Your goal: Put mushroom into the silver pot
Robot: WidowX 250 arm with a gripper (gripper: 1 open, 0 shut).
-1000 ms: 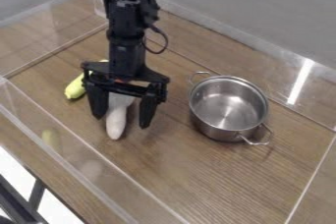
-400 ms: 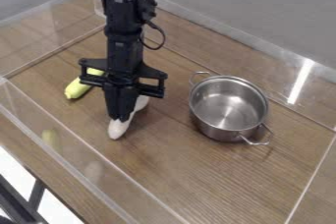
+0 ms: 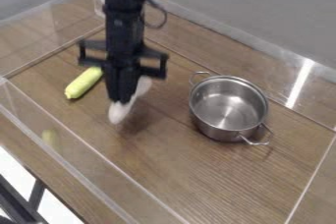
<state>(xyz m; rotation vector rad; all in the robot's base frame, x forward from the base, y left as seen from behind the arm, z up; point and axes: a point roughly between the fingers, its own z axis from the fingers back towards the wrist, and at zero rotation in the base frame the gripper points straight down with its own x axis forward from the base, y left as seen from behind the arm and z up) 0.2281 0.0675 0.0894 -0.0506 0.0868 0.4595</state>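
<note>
Black gripper [image 3: 126,90] points down, fingers clamped on mushroom [image 3: 121,109]. Mushroom blurred, apparently hanging clear of wooden table [image 3: 197,174]. Yellow corn-like piece [image 3: 83,83] near, to left. Silver pot [image 3: 226,130] stands apart to right.

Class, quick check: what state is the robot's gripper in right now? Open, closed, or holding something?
Gripper: jaws closed, holding the mushroom around its middle.
</note>
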